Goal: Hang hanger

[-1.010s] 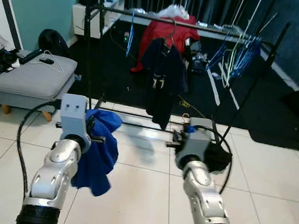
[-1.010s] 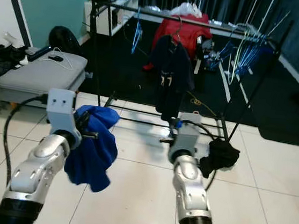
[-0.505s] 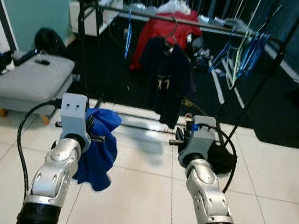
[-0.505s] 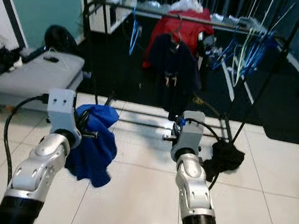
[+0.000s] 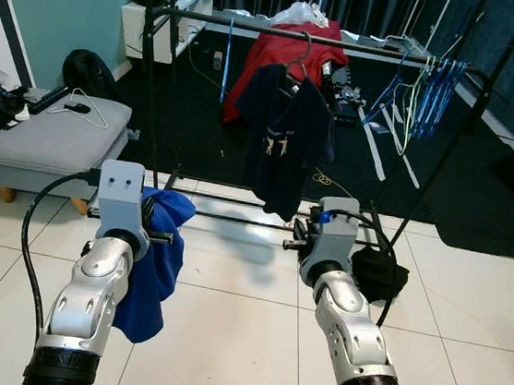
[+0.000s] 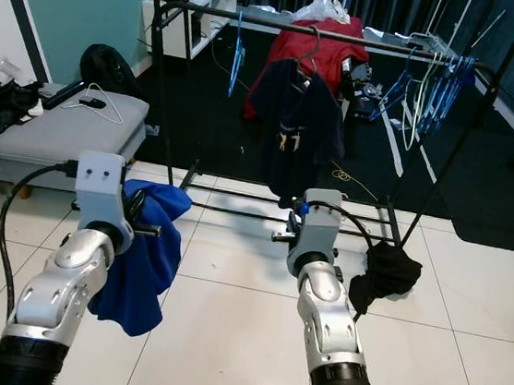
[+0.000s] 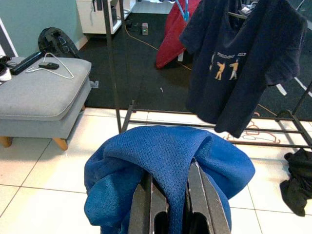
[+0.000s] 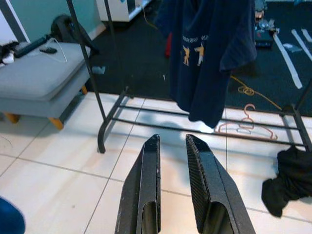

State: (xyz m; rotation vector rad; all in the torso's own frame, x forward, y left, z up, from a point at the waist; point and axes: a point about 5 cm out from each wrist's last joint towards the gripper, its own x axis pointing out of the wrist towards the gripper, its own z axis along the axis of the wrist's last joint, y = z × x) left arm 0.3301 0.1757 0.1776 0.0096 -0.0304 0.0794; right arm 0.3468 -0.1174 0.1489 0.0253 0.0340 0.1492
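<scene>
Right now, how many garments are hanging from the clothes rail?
1: a navy T-shirt on a hanger. Others may hide behind it. The blue cloth is in the left gripper, not on the rail.

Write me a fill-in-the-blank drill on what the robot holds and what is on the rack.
1. The left gripper is shut on a ____ garment.
2. The navy T-shirt hangs from the ____.
3. The right gripper holds ____.
4. A black cloth lies on the ____.

Missing words: blue; clothes rack; nothing; floor
</scene>
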